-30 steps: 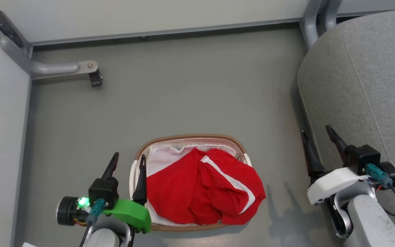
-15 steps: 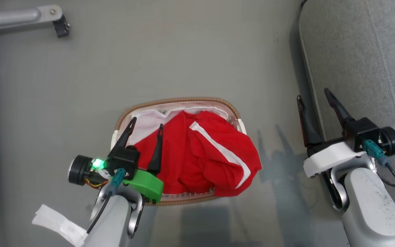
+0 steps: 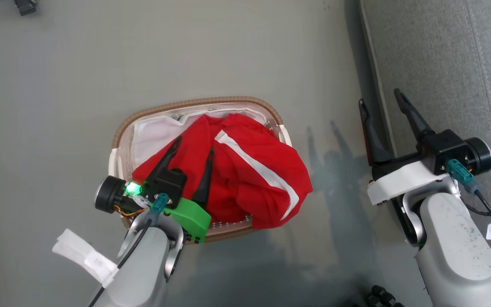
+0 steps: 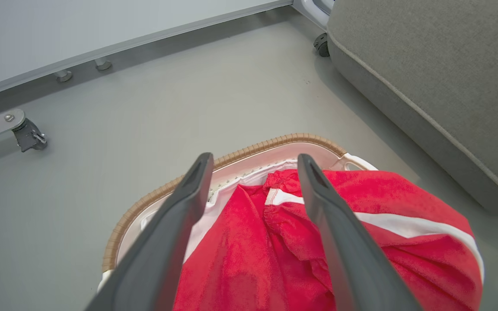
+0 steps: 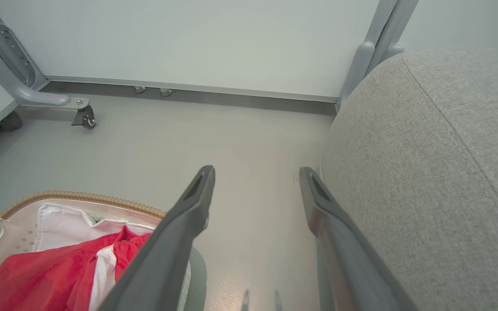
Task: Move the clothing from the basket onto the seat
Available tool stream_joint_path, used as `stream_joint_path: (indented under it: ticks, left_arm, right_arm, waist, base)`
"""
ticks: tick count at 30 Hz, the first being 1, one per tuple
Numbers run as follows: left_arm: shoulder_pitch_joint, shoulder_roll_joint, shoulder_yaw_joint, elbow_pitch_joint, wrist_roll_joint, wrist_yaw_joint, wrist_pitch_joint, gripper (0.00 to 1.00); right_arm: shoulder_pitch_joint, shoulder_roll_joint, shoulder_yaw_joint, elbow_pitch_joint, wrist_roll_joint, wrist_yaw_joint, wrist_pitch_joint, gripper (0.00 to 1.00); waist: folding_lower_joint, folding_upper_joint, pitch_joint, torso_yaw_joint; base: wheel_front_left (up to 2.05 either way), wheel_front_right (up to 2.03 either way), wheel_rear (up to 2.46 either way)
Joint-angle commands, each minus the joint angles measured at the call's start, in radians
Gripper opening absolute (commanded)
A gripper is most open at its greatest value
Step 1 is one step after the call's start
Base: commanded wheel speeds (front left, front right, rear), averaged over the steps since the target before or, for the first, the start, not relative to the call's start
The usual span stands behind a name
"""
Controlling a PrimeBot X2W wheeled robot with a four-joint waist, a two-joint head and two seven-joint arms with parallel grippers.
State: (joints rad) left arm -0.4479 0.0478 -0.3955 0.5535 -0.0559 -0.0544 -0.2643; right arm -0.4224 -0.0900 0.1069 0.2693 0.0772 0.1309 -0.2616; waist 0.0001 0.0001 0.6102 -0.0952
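Note:
The basket (image 3: pixel 194 103) stands on the floor, cream with a brown braided rim. Red clothing (image 3: pixel 249 179) with white stripes is heaped in it and spills over its right rim; white cloth (image 3: pixel 154 134) lies beneath at the far left. My left gripper (image 3: pixel 194 143) hovers open over the near-left part of the red pile, holding nothing. In the left wrist view its fingers (image 4: pixel 335 224) straddle the clothing (image 4: pixel 283 250) above the basket (image 4: pixel 249 151). My right gripper (image 3: pixel 379 96) stands open at the edge of the grey seat (image 3: pixel 441 64), beside the seat (image 5: pixel 439 172) in its wrist view.
Grey floor surrounds the basket (image 5: pixel 84 198). A caster on a metal leg (image 4: pixel 28 136) stands at the far left near the wall base. Another caster (image 4: pixel 321 44) sits under the seat's far corner. A white tag (image 3: pixel 83 256) hangs off my left forearm.
The head camera has tilted down, shifting the whole picture. My left gripper has moved right from beside the basket's left rim to over the red clothing. Both grippers stay open.

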Motion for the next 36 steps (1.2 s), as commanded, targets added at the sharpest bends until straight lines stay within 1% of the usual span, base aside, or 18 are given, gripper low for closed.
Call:
stream_joint_path:
  ticks: [1, 11, 16, 19, 25, 31, 34, 36]
  left_arm:
    - [-0.028, 0.005, -0.009, 0.022, 0.003, -0.006, 0.0, 1.0]
    - [-0.122, 0.005, -0.025, 0.234, 0.042, 0.031, -0.001, 1.0]
    - [-0.18, 0.01, -0.045, 0.358, 0.06, 0.039, 0.0, 1.0]
    - [-0.213, 0.009, -0.056, 0.416, 0.062, 0.033, 0.0, 1.0]
    - [-0.252, 0.007, -0.086, 0.479, 0.061, 0.017, 0.0, 1.0]
    - [-0.273, 0.005, -0.121, 0.505, 0.055, 0.001, 0.0, 1.0]
    - [-0.282, 0.005, -0.151, 0.517, 0.066, 0.009, 0.0, 1.0]
    - [-0.291, 0.006, -0.173, 0.546, 0.077, 0.022, 0.0, 1.0]
  right_arm:
    - [-0.013, 0.0, 0.002, -0.003, -0.001, 0.0, -0.005, 1.0]
    - [-0.023, 0.005, -0.001, -0.018, -0.005, 0.0, -0.005, 1.0]
    - [-0.032, 0.002, 0.001, -0.022, -0.01, 0.0, -0.005, 1.0]
    - [-0.043, 0.0, 0.005, -0.03, -0.014, 0.0, -0.005, 1.0]
    - [-0.057, 0.001, 0.0, -0.045, -0.017, 0.0, -0.005, 1.0]
    - [-0.059, 0.008, 0.003, -0.05, -0.018, 0.0, -0.005, 1.0]
    - [-0.057, 0.012, 0.003, -0.046, -0.015, 0.0, -0.005, 1.0]
    - [-0.056, 0.014, 0.004, -0.045, -0.013, 0.0, -0.005, 1.0]
  waist:
    - [-0.0001, -0.0001, 0.027, -0.024]
    - [-0.0001, -0.0001, 0.097, -0.048]
    - [-0.0001, -0.0001, 0.138, -0.046]
    - [-0.0001, -0.0001, 0.16, -0.046]
    - [-0.0001, -0.0001, 0.192, -0.046]
    - [-0.0001, -0.0001, 0.215, -0.05]
    - [-0.0001, -0.0001, 0.223, -0.052]
    - [-0.0001, -0.0001, 0.229, -0.055]
  base:
    - [0.0, 0.0, 0.0]
    - [0.0, 0.0, 0.0]
    - [0.0, 0.0, 0.0]
    - [0.0, 0.0, 0.0]
    - [0.0, 0.0, 0.0]
    - [0.0, 0.0, 0.0]
    - [0.0, 0.0, 0.0]
    - [0.0, 0.0, 0.0]
